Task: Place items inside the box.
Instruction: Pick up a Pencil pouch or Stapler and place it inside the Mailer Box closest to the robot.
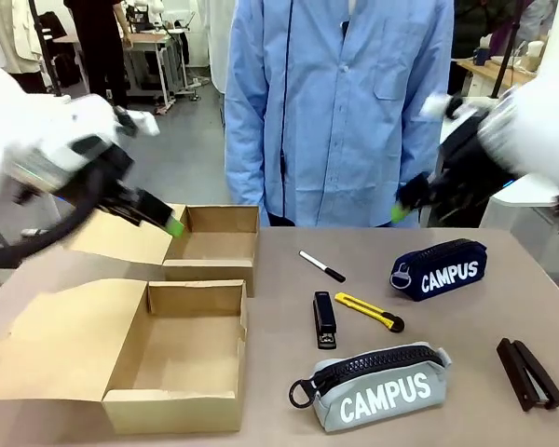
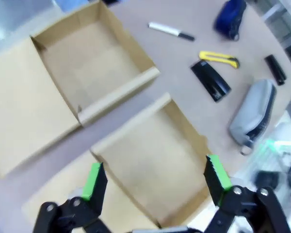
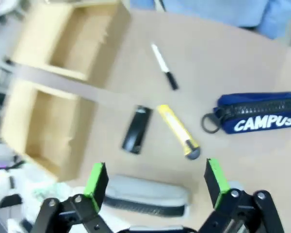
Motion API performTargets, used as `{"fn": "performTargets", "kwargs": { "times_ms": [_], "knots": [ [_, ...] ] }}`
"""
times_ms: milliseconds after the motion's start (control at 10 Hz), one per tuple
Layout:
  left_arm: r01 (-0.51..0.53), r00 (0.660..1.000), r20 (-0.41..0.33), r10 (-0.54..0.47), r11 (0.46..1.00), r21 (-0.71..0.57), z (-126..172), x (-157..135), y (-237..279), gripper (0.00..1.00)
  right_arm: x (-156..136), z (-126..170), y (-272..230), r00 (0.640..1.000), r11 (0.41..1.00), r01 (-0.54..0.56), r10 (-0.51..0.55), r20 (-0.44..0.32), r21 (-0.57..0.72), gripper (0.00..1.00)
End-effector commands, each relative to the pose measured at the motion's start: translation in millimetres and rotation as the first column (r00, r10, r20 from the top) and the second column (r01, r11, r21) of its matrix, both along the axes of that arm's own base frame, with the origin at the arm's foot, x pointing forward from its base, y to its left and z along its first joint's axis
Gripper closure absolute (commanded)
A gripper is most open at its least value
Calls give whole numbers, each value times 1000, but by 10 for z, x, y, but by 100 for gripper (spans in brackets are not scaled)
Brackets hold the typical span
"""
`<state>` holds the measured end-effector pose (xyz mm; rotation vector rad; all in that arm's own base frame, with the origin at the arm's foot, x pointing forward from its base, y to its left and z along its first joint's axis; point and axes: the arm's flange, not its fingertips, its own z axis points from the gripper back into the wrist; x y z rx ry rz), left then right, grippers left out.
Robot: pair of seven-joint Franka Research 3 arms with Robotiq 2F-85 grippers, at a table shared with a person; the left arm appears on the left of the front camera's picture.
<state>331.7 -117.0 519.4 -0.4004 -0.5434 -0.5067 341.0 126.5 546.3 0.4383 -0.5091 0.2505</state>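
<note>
We see the left claw (image 2: pixel 155 174) and right claw (image 3: pixel 155 177) both spread and empty, while the grey pouch (image 1: pixel 377 391), navy pouch (image 1: pixel 440 270), stapler (image 1: pixel 324 319), second stapler (image 1: pixel 529 372), knife (image 1: pixel 371 312) and marker (image 1: pixel 321 266) lie on the worktop (image 1: pixel 275 349) right of the near box (image 1: pixel 172 412).

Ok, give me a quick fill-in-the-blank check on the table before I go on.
1. The grey pouch and navy pouch are both printed ____.
2. Just left of the utility knife lies a black ____.
3. The left gripper and right gripper both stand ____, holding nothing.
Missing words: CAMPUS; stapler; open.
</note>
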Motion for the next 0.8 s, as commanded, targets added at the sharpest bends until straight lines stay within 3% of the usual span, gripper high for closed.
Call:
{"fn": "performTargets", "kwargs": {
  "times_ms": [0,100,200,500,600,700],
  "knots": [
    [-187,974,-164,154,959,-213,283,-230,787,0,-403,296,-860,986,955,149,-162,30,257,0],
    [-238,965,-192,179,905,-353,274,-335,1203,0,-588,302,-1295,979,906,176,-201,24,385,0],
    [-296,951,-230,206,818,-494,234,-424,1720,0,-783,223,-1750,970,835,199,-242,19,513,0],
    [-509,856,-356,375,495,-704,-279,-760,2795,0,-1220,-99,-2829,924,646,256,-382,14,719,0],
    [-551,823,-411,391,376,-745,-563,-819,2936,0,-1328,-272,-3145,892,548,277,-453,2,789,0],
    [-571,798,-450,400,265,-777,-791,-830,3064,0,-1375,-441,-3311,878,492,295,-478,-30,819,0]
  ]
}}
